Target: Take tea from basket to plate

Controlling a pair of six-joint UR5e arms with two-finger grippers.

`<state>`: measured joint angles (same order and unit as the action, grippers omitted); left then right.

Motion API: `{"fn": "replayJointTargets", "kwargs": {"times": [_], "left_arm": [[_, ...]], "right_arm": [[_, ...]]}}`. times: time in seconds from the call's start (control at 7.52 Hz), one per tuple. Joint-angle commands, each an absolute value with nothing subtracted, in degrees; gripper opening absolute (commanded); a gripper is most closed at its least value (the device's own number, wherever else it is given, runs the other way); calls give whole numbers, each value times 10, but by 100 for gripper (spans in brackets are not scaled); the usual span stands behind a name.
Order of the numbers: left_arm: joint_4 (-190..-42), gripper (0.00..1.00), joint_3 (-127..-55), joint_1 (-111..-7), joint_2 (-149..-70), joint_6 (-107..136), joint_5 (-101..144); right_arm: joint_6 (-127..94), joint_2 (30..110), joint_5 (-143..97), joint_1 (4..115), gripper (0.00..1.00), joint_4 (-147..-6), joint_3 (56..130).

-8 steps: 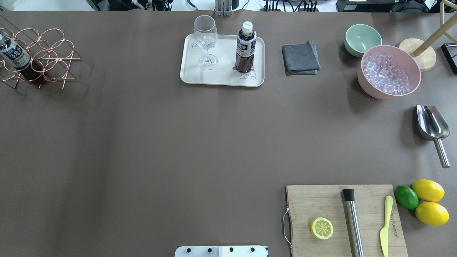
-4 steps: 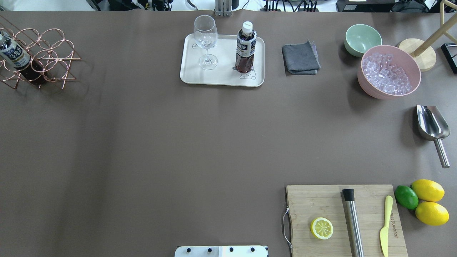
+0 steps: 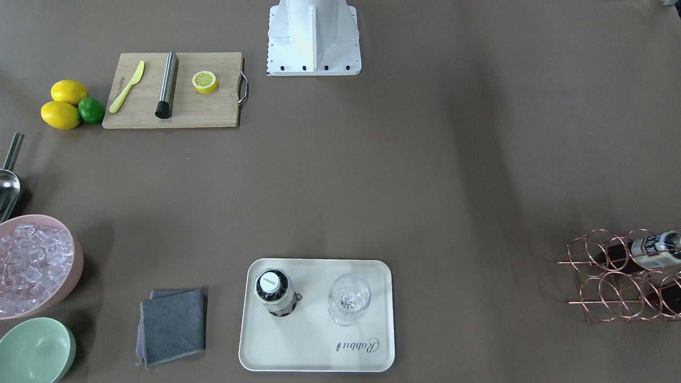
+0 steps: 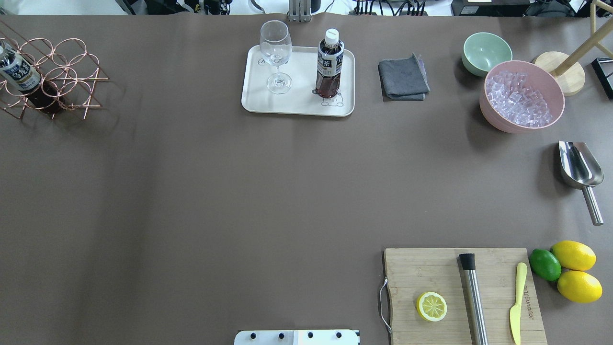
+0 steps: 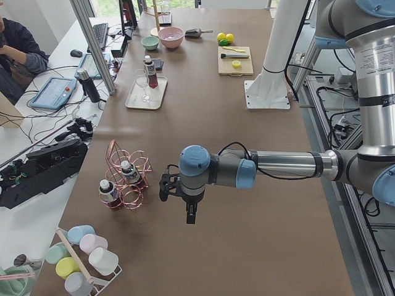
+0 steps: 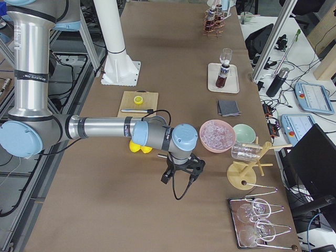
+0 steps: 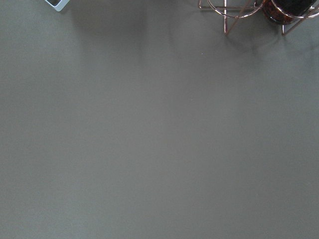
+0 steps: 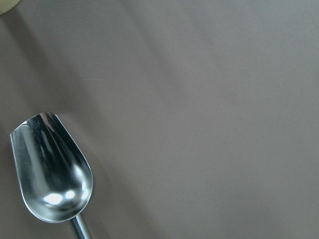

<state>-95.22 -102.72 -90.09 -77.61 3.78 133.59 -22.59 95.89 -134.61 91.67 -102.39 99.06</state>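
Note:
One tea bottle [image 4: 329, 64] stands upright on the cream plate [image 4: 297, 104], next to a clear stemmed glass [image 4: 276, 57]; it also shows from the front [image 3: 275, 291] on the plate [image 3: 314, 351]. The copper wire basket [image 4: 64, 72] sits at the table's far left with another tea bottle [image 4: 19, 72] in it. The exterior left view shows two bottles [image 5: 129, 174] in the basket [image 5: 137, 165]. My left gripper [image 5: 165, 186] hovers beside the basket. My right gripper [image 6: 182, 169] hovers near the ice bowl. Both are open.
A grey cloth [image 4: 403, 77], a mint bowl [image 4: 486, 52] and a pink bowl of ice [image 4: 522, 96] lie right of the plate. A steel scoop [image 4: 580, 172] and a cutting board [image 4: 459, 292] with a lemon half, lemons and a lime sit at the right.

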Motion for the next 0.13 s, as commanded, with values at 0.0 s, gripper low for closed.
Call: {"fn": "replayJointTargets", "kwargs": {"times": [0.0], "left_arm": [[-952,98,-1027,-901,-776,38,1336]], "right_arm": [[-226,959,-1346,917,100,-1024,991]]}}
